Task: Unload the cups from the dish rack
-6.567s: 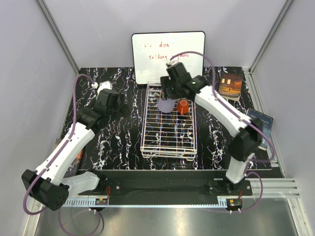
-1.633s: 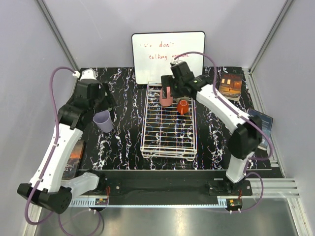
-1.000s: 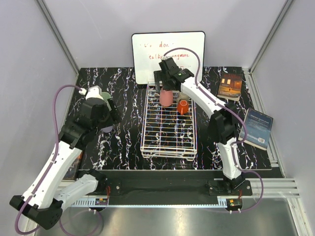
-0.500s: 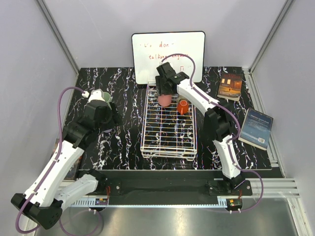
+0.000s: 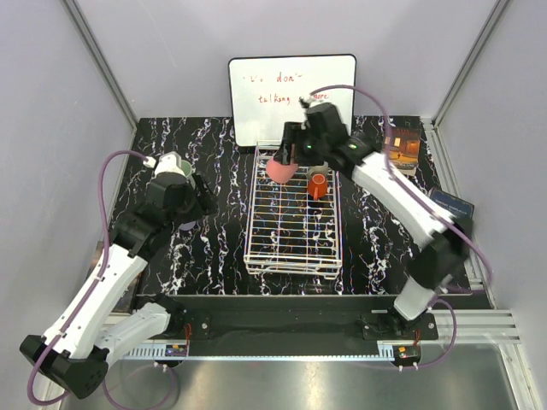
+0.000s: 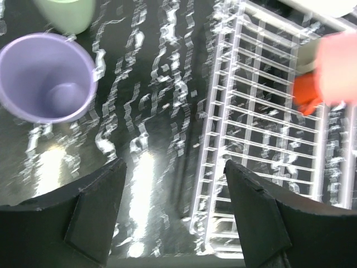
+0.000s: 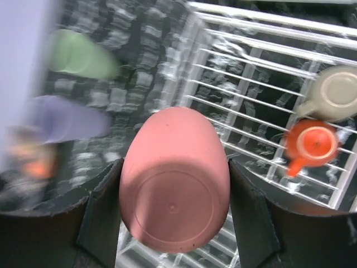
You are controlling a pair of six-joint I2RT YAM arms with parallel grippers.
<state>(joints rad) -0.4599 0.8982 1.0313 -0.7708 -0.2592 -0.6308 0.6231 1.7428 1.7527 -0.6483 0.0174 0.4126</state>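
The right hand pinches the pink cup, now tipped and raised over the dish rack's far-left rail rather than standing inside. The left hand, fingers spread, hovers unchanged near the lavender cup on the worktop.

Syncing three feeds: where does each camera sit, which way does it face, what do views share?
Top external: above, behind the bases, facing down at dish rack and whiteboard; left arm, right arm whole.
Left wrist: on left arm, facing down at lavender cup beside rack; open left gripper shows.
Right wrist: on right arm, facing down over rack; right gripper holds pink cup.
Shared: both wrist views show the orange cup and pink cup.
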